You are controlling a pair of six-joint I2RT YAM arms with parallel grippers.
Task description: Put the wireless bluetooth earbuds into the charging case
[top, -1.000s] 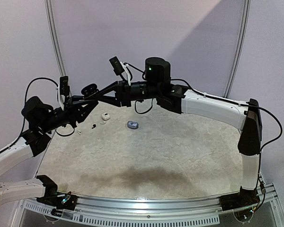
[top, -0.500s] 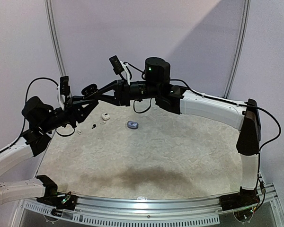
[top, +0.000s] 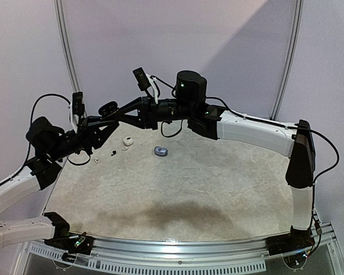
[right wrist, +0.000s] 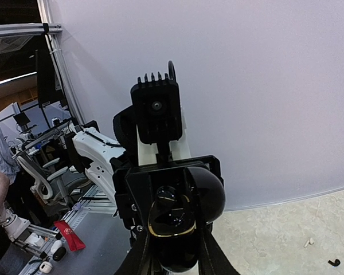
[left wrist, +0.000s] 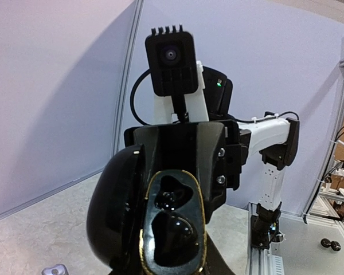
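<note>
Above the counter (top: 189, 183), we see both arms stretched inward, the left pincer (top: 102, 118) and right pincer (top: 118, 109) each pinching the open black charging case (left wrist: 172, 229).

charging case (left wrist: 171, 226) above table (top: 218, 189) | earbuds (top: 112, 152) left of second case (top: 160, 151)
</note>
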